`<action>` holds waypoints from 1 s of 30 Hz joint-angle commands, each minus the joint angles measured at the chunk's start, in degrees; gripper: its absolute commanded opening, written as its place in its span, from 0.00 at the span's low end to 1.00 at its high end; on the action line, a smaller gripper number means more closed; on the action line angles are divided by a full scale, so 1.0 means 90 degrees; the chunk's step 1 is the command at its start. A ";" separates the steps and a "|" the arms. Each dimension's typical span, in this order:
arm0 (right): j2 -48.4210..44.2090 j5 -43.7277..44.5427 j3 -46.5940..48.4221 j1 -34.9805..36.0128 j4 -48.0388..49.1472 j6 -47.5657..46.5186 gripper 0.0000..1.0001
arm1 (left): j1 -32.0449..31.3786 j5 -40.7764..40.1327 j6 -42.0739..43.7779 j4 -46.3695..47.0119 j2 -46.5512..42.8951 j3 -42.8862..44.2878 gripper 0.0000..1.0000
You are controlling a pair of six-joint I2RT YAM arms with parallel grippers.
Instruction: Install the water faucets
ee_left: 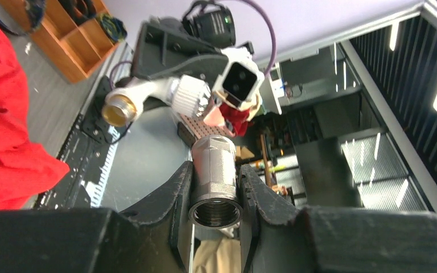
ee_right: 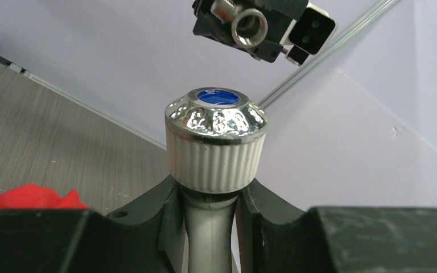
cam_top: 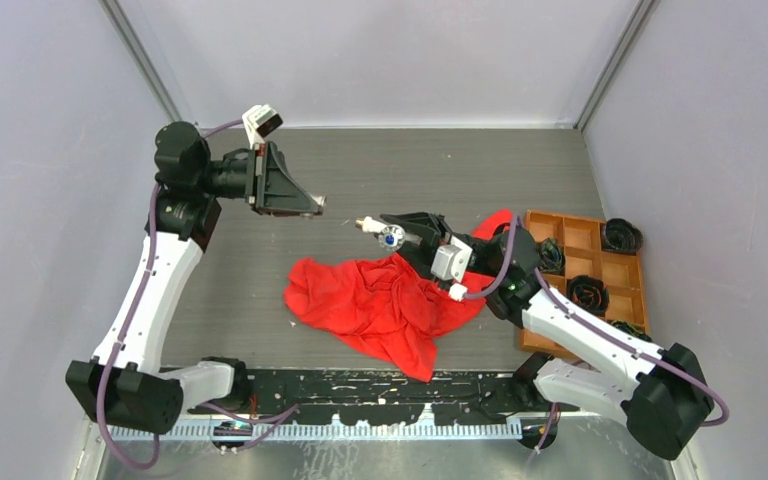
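Note:
The white plastic tap (cam_top: 388,236) has a round blue-marked knob (ee_right: 217,136) and a brassy threaded tip (ee_left: 117,110). My right gripper (cam_top: 407,233) is shut on its white stem just under the knob and holds it in the air above the table's middle. My left gripper (cam_top: 312,206) is shut on the small grey metal fitting (ee_left: 215,173), whose threaded bore faces the left wrist camera. The fitting also shows at the top of the right wrist view (ee_right: 248,25). Tap tip and fitting face each other with a short gap between them.
A crumpled red cloth (cam_top: 385,305) lies on the grey table below the tap. An orange compartment tray (cam_top: 592,262) with black coiled parts stands at the right. White walls enclose the back and sides.

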 commanded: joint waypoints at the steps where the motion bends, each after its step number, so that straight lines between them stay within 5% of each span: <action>1: 0.0151 -0.0326 0.0472 -0.0018 0.0614 0.0016 0.00 | -0.0096 0.0364 -0.0036 0.0008 -0.0340 -0.0232 0.00; 30: 0.0939 -0.0557 0.1334 0.0446 0.0870 -0.0479 0.00 | -0.0131 0.0287 0.0604 -0.0807 -0.0075 -0.0334 0.00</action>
